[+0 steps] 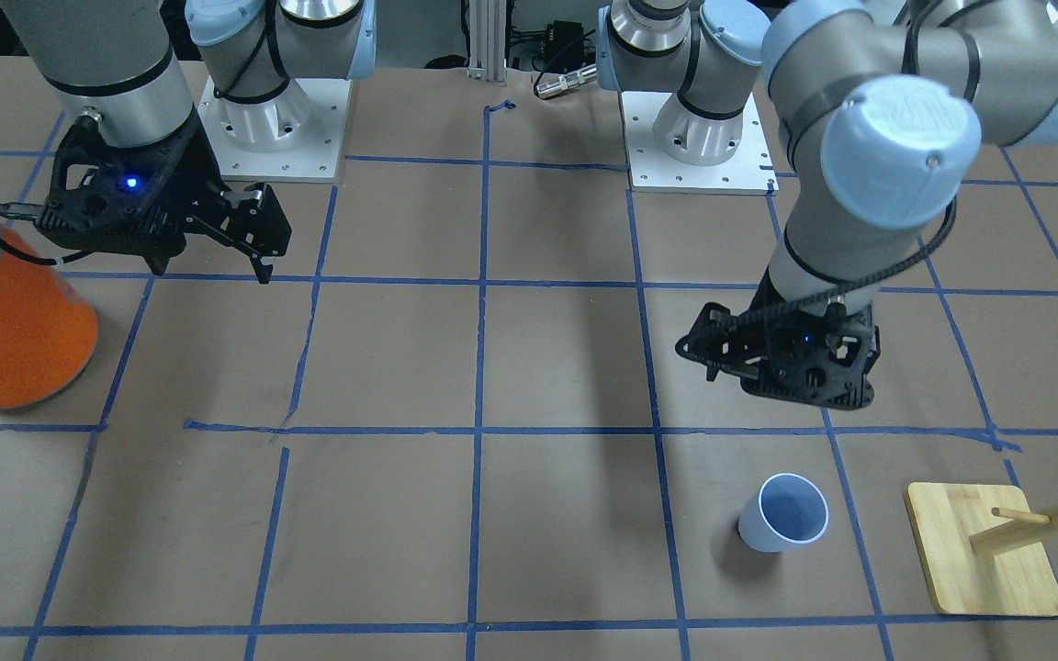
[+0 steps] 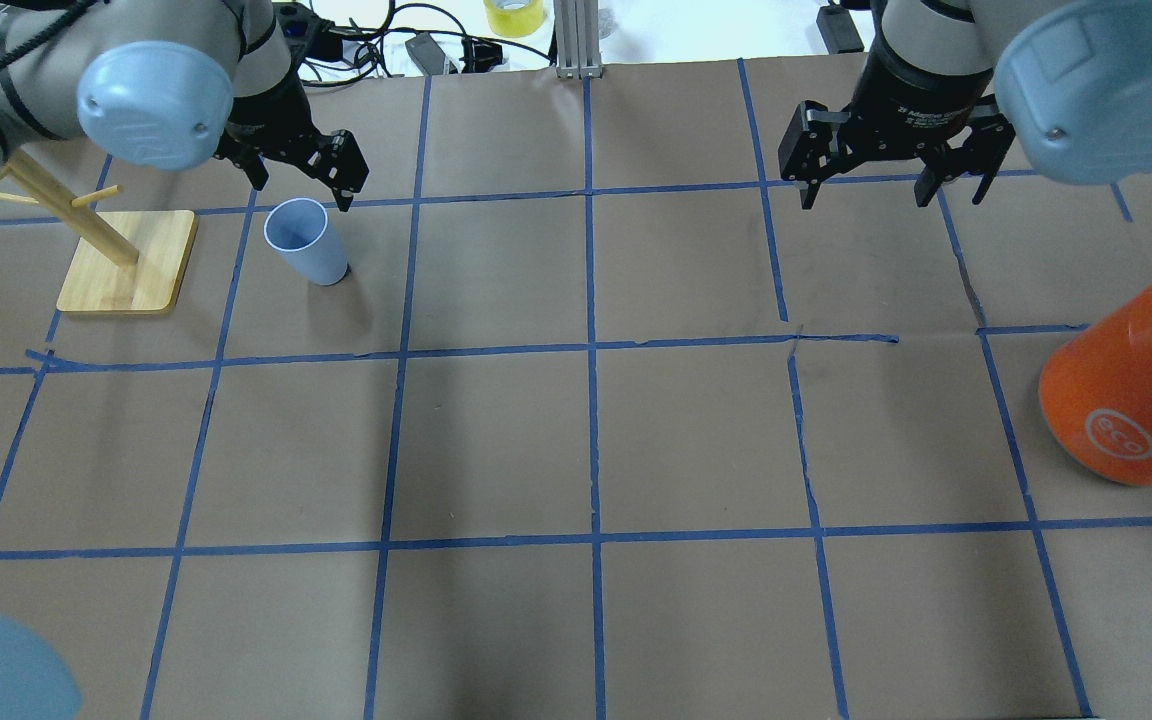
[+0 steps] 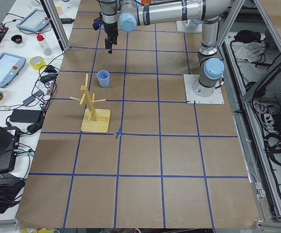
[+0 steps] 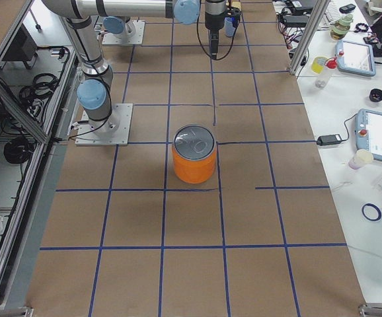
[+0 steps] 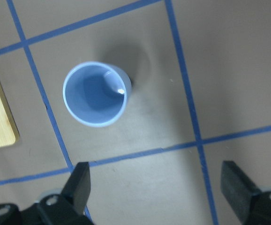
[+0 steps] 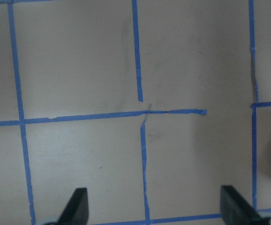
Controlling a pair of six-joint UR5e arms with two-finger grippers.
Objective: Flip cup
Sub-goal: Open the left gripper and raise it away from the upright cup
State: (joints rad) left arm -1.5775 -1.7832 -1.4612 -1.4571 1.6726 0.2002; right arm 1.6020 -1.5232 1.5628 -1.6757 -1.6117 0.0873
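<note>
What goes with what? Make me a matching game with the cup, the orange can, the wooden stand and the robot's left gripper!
Things:
1. cup
2. orange can
3. wooden stand
4. left gripper

Clues:
A. has a silver top
B. open and empty
C. standing with its mouth up
D. has pegs sticking out

Pairs: 1-C, 2-A, 3-D, 4-B

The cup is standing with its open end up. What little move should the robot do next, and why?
Probably the left gripper should slide over to the cup and come down around its side. The cup stands upright with nothing holding it, that gripper hovers open close by, and the right gripper is far across the table.
</note>
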